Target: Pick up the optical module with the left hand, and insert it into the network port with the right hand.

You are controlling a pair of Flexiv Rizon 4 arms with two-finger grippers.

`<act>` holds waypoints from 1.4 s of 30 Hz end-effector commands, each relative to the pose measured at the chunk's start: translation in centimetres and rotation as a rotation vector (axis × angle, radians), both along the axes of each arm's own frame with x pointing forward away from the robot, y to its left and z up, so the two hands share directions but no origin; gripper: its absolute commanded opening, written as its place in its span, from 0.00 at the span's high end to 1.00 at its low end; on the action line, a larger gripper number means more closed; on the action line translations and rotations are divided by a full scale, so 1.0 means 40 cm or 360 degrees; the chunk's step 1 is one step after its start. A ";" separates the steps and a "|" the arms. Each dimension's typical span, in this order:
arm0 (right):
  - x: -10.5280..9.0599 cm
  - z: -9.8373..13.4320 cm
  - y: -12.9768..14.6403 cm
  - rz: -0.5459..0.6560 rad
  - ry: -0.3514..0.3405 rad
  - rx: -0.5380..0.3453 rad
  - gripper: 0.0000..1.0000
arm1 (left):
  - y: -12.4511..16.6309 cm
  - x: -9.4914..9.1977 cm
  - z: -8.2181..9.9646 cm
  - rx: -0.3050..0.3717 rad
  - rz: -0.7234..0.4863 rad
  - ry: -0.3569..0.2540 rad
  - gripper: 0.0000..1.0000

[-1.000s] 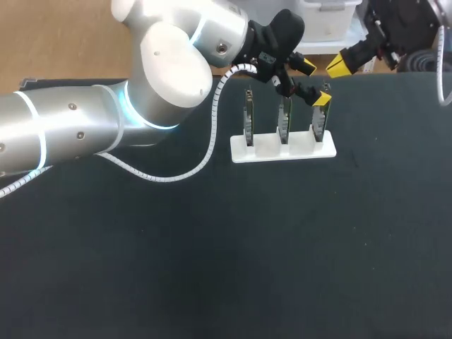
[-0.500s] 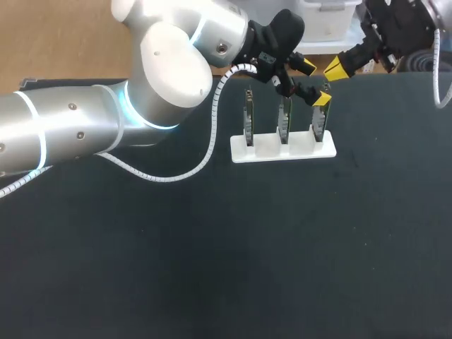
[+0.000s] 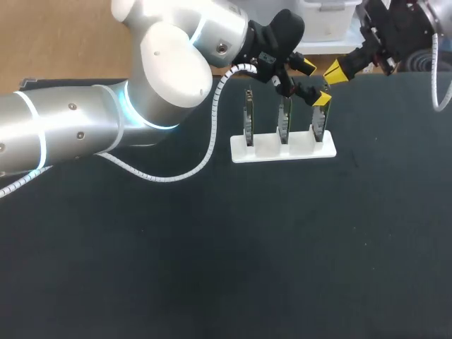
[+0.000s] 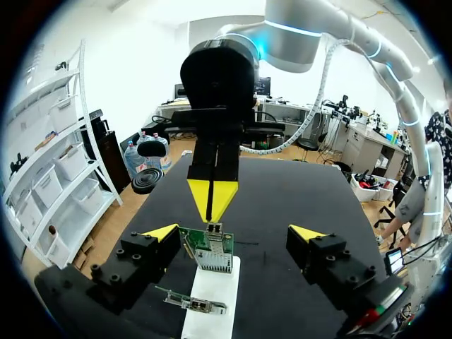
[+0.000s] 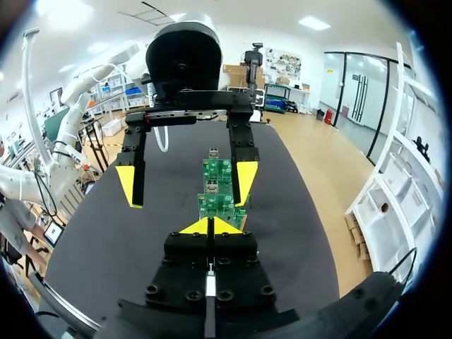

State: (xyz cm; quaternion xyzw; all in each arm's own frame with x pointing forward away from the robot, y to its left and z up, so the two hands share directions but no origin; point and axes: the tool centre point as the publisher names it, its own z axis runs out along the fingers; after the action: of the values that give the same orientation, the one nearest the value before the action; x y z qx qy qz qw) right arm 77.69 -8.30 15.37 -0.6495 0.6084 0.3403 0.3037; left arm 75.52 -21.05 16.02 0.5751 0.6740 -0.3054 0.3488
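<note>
left pincer (image 4: 234, 232) open, right pincer (image 4: 212, 200) pinched shut

Left pincer's fingers are spread, with a green board (image 4: 212, 253) standing upright between them, touching neither. Right pincer's tips are squeezed together right above that board's top edge, at a small silver bit (image 4: 214, 227). Can't tell if that's the module or the port.

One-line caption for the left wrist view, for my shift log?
Left gripper open astride the end circuit board in its white holder, with the right gripper shut just ahead.
</note>
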 end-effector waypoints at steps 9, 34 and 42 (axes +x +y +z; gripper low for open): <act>0.000 -0.007 0.010 0.0001 0.0009 -0.0003 1.00 | 0.000 0.002 0.000 0.0001 -0.0003 0.0000 0.00; 0.000 -0.019 0.011 -0.0014 0.0035 -0.0006 1.00 | 0.000 0.002 0.000 0.0001 -0.0003 0.0000 0.00; -0.003 -0.023 0.012 -0.0019 0.0046 -0.0004 1.00 | 0.000 0.002 0.000 0.0001 -0.0003 0.0000 0.00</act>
State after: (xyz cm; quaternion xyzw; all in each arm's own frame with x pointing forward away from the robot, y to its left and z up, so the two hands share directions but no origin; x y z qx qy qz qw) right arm 77.56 -7.86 14.64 -0.6418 0.6166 0.3470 0.2958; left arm 75.52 -21.05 16.02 0.5751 0.6740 -0.3054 0.3488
